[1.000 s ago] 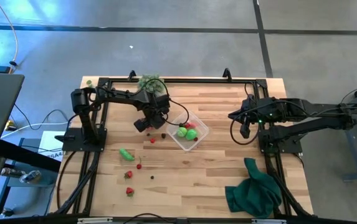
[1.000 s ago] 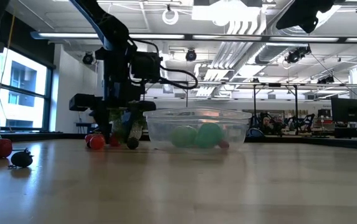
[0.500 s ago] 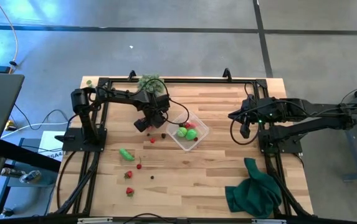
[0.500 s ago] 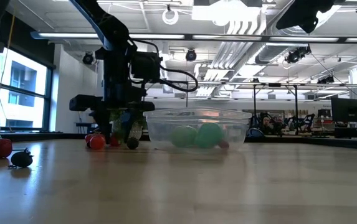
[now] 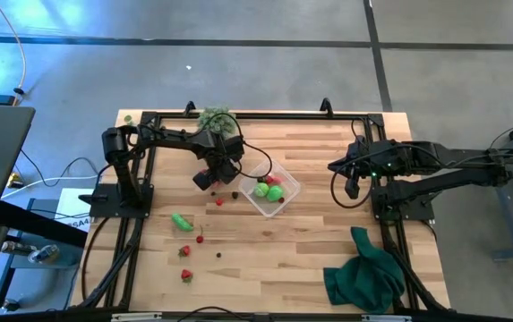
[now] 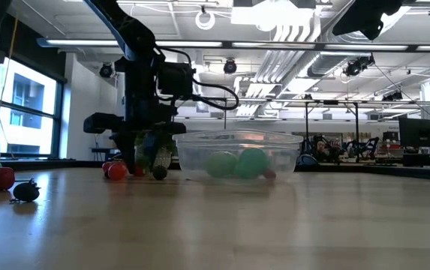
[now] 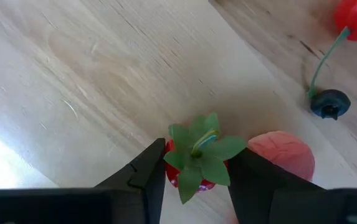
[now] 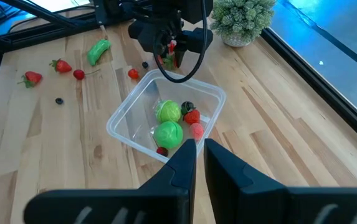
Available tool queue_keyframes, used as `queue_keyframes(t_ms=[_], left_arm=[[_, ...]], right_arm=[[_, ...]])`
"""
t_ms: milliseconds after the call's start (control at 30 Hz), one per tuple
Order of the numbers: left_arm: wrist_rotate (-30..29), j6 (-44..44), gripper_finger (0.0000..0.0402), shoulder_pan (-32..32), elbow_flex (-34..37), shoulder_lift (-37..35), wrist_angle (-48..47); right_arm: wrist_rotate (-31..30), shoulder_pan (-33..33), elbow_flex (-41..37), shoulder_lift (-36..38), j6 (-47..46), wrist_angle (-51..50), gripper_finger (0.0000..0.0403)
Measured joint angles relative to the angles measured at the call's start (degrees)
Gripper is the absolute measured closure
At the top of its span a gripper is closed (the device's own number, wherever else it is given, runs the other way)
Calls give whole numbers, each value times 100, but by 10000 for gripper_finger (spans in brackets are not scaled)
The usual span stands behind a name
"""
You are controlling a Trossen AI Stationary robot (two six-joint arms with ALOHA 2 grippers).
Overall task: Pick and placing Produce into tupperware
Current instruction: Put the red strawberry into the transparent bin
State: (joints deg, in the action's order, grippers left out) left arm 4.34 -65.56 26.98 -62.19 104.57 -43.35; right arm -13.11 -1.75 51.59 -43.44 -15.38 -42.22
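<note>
My left gripper (image 5: pixel 220 176) (image 7: pixel 197 171) stands just left of the tupperware (image 5: pixel 270 190) (image 6: pixel 237 156), pointing down, shut on a red strawberry with a green leaf crown (image 7: pixel 195 157). The clear tupperware holds two green balls (image 8: pixel 167 123), a strawberry and small dark pieces. More produce lies on the wood toward the near left: a green oblong piece (image 5: pixel 182 221), a cherry (image 5: pixel 200 238), strawberries (image 5: pixel 184 252). A pinkish-red piece (image 7: pixel 282 157), a cherry (image 7: pixel 356 17) and a blueberry (image 7: pixel 329 103) lie beside the left gripper. My right gripper (image 5: pixel 353 189) (image 8: pixel 200 152) waits shut at the right. My left gripper pinches the strawberry by its red body just under the leaf crown (image 7: pixel 173 176), between the two fingers (image 7: pixel 146 171). The fingers come from above, pointing down. The leaf crown faces up toward the wrist. Whether the berry rests on the wood, I cannot tell.
A pale green bushy clump (image 5: pixel 216 118) stands at the far edge behind the left arm. A dark green cloth (image 5: pixel 363 273) lies at the near right corner. Black frame rails (image 5: pixel 135 241) run along both sides of the table.
</note>
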Motion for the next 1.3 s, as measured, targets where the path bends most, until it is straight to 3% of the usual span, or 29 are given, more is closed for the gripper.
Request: queue_keyframes(t_ms=[333, 700, 1033, 1300], left_arm=[[15, 133, 243, 0, 0, 0, 28], [329, 439, 272, 0, -377, 0, -188], [449, 570, 265, 0, -1526, 0, -1416], [1376, 1286, 265, -33, -2856, 0, -1419]], right_arm=[[-1, -1, 0, 2, -1, 0, 378], [-1, 1, 0, 0, -1, 0, 378], [-1, 0, 0, 0, 0, 0, 378], [-1, -1, 0, 0, 0, 0, 378]])
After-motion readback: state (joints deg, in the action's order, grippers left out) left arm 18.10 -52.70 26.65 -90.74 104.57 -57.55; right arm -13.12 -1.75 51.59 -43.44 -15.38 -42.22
